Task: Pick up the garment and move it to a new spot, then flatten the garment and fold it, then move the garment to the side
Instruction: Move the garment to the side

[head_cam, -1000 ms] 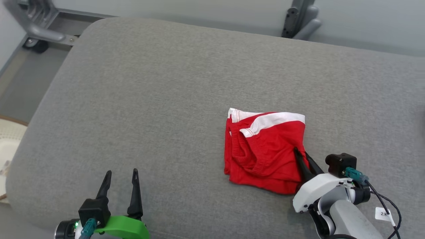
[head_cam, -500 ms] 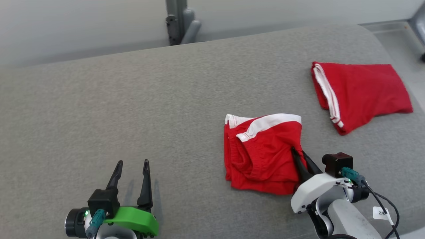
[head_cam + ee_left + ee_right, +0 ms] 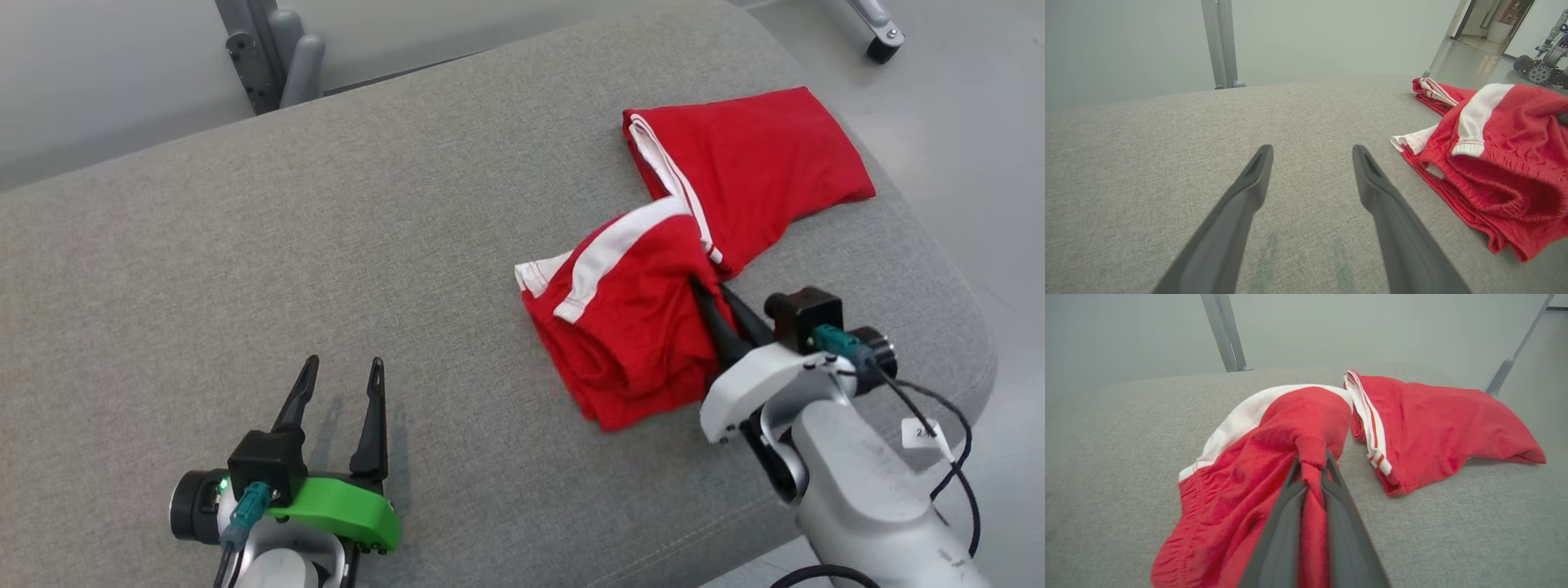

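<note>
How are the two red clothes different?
The pinched garment is bunched up, with the right claw shut on its fold; the far garment lies flat with no claw on it. The pinched garment shows a broad white band; the far garment shows thin white stripes along one edge. Both are red with white trim and lie on the grey cushion.

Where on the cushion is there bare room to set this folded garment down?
Wide bare cushion lies between the left gripper, the far edge and the held garment. Crowded on the right: a second garment lies beside it, near the cushion's corner.
</note>
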Available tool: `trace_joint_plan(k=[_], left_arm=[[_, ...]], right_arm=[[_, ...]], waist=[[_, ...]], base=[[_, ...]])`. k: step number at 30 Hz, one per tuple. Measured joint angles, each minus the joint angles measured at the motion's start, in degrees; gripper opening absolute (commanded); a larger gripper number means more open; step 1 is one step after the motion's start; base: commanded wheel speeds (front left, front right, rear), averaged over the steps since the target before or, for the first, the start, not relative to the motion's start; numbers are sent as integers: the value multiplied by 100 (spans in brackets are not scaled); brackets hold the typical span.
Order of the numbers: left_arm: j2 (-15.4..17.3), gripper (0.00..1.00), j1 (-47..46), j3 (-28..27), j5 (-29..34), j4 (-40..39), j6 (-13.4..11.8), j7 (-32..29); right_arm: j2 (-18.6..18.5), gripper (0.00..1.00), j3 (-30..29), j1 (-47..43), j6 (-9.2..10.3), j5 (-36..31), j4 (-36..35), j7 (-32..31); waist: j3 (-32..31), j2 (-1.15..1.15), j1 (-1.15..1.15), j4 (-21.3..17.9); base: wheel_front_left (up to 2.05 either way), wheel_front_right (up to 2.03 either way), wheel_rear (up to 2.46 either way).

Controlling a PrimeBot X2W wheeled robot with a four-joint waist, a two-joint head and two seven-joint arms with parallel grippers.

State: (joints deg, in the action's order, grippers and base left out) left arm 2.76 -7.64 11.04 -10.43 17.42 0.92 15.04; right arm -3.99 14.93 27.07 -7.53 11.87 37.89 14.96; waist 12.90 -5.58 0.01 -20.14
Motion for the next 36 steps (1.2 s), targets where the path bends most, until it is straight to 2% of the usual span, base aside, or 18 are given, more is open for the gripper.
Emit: trace_joint_plan(k=[10,17,20,21,22,26,29,33,36], left_arm=[[0,100,-163,-125,344,-5,97,0],[13,100,-263,-335,628,-32,189,0],[13,100,-304,-385,693,-38,214,0],[11,100,-316,-404,704,-44,214,0],[12,100,-320,-427,704,-51,214,0],[12,100,-319,-477,705,-63,220,0],[9,100,-316,-491,702,-62,218,0],[10,100,-292,-533,658,-62,204,0],[9,100,-239,-542,570,-67,144,0]], right_arm=[[-965,0,-346,1312,-1,-453,631,1],[-1680,0,-1308,1818,-1,-892,1256,1],[-1814,0,-1773,1902,-1,-1184,1501,1],[-1828,44,-1893,1911,-1,-1347,1618,1],[-1826,100,-2002,1908,-1,-1489,1729,1],[-1747,100,-2493,1896,-1,-1904,1759,1],[-1466,100,-2637,1759,-1,-2019,1371,0],[-1104,100,-2529,1521,-1,-1953,808,2],[-818,100,-2165,1194,-1,-1718,281,1]], waist=[[389,0,0,533],[750,0,0,952],[882,0,0,1110],[919,0,0,1161],[949,0,0,1207],[1020,0,0,1343],[970,0,0,1373],[866,0,0,1362],[737,0,0,1347]], base=[[0,0,0],[0,0,0],[0,0,0],[0,0,0],[0,0,0],[0,0,0],[0,0,0],[0,0,0],[0,0,0]])
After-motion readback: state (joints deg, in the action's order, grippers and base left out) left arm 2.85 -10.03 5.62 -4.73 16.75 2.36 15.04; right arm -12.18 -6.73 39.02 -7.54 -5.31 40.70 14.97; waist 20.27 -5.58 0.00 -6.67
